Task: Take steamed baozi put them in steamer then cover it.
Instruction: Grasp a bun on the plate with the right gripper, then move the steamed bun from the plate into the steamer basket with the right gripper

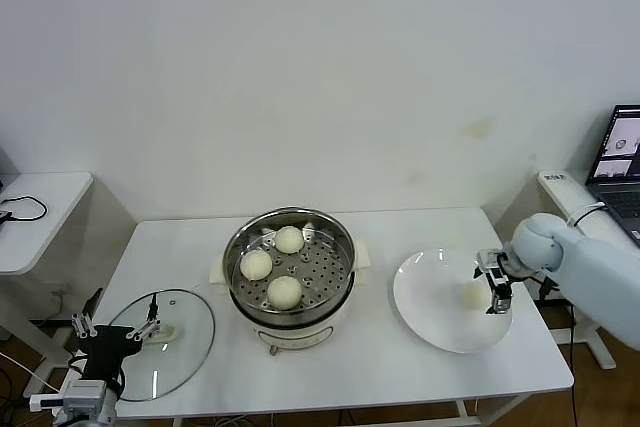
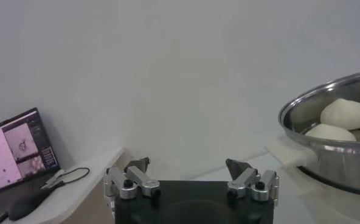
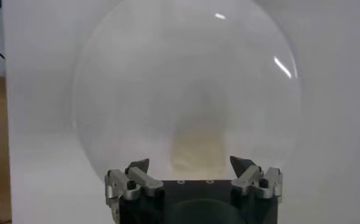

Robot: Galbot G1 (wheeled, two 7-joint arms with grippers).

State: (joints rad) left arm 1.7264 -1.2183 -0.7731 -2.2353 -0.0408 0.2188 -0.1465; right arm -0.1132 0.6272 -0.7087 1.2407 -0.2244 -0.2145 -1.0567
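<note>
Cream baozi [image 1: 472, 295] on plate [image 1: 425, 309], beside open right claw [image 1: 497, 292]

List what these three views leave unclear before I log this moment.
- Last baozi on the plate: head view small and pale; right wrist view blurred.
- Right gripper: contact with that baozi cannot be told.
- Steamer: cut off by the left wrist view's edge, showing only two baozi.
- Cover: missing from both wrist views.
</note>
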